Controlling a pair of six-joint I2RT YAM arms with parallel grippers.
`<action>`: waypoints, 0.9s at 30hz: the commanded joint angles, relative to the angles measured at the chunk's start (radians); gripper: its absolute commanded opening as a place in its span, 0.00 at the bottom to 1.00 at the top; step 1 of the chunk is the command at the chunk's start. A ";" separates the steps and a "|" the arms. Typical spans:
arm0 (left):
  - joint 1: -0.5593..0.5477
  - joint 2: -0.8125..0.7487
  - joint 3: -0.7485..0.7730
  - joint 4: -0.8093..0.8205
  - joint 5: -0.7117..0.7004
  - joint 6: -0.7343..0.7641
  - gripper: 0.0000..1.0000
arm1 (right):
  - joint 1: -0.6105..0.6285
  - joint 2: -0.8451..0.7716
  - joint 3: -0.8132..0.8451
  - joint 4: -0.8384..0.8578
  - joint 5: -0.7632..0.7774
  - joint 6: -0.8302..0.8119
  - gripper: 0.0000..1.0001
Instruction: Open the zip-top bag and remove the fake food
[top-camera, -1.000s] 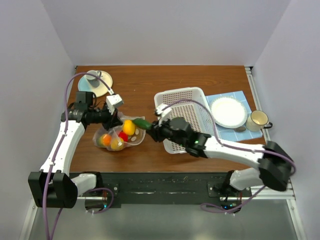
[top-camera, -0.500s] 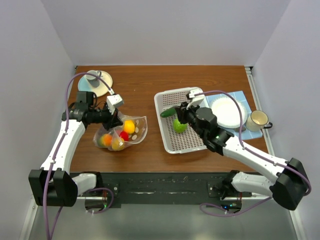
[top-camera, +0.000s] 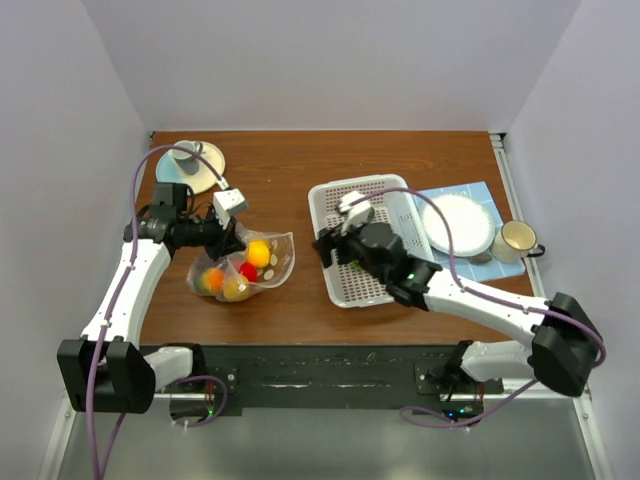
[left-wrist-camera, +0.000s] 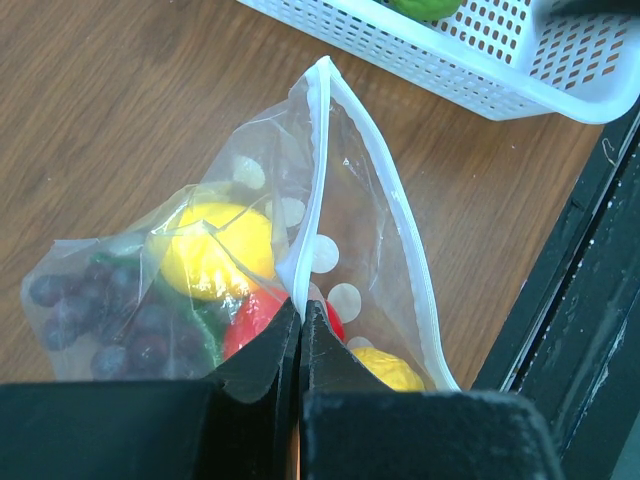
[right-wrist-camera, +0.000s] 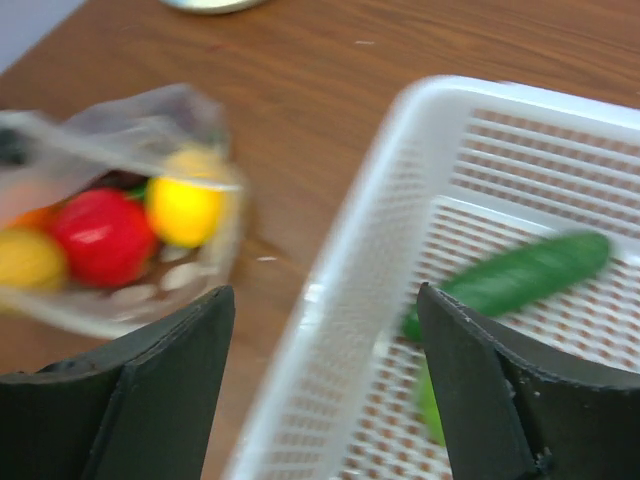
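The clear dotted zip-top bag (top-camera: 245, 268) lies open on the table left of centre. My left gripper (left-wrist-camera: 300, 305) is shut on its white zip edge (left-wrist-camera: 315, 150), and from above the left gripper (top-camera: 235, 242) sits at the bag's left rim. Fake food inside the bag: a yellow lemon (left-wrist-camera: 215, 250), a red round one (left-wrist-camera: 255, 318) and purple grapes (left-wrist-camera: 90, 310). My right gripper (right-wrist-camera: 325, 295) hangs open and empty over the left rim of the white basket (right-wrist-camera: 400, 150). A dark green cucumber (right-wrist-camera: 520, 272) lies in the basket, with a green round piece (right-wrist-camera: 430, 400) beside it.
The white perforated basket (top-camera: 385, 190) stands right of centre. Behind it to the right are a white plate (top-camera: 457, 222) on a blue mat and a mug (top-camera: 515, 240). A cup on a saucer (top-camera: 190, 160) stands at the back left. A black rail (top-camera: 320, 365) runs along the near edge.
My right gripper carried the cucumber from the bag to the basket, opened and let it go, then swung back left to the basket's left rim. The left arm held still.
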 joint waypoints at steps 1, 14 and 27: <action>0.001 -0.006 -0.005 0.034 0.018 0.002 0.00 | 0.190 0.107 0.136 0.017 0.052 -0.091 0.84; 0.000 -0.029 0.000 0.014 0.015 0.000 0.00 | 0.222 0.543 0.431 0.081 -0.151 -0.030 0.85; 0.001 -0.037 0.004 0.009 0.007 0.008 0.00 | 0.227 0.631 0.492 0.141 -0.509 0.022 0.88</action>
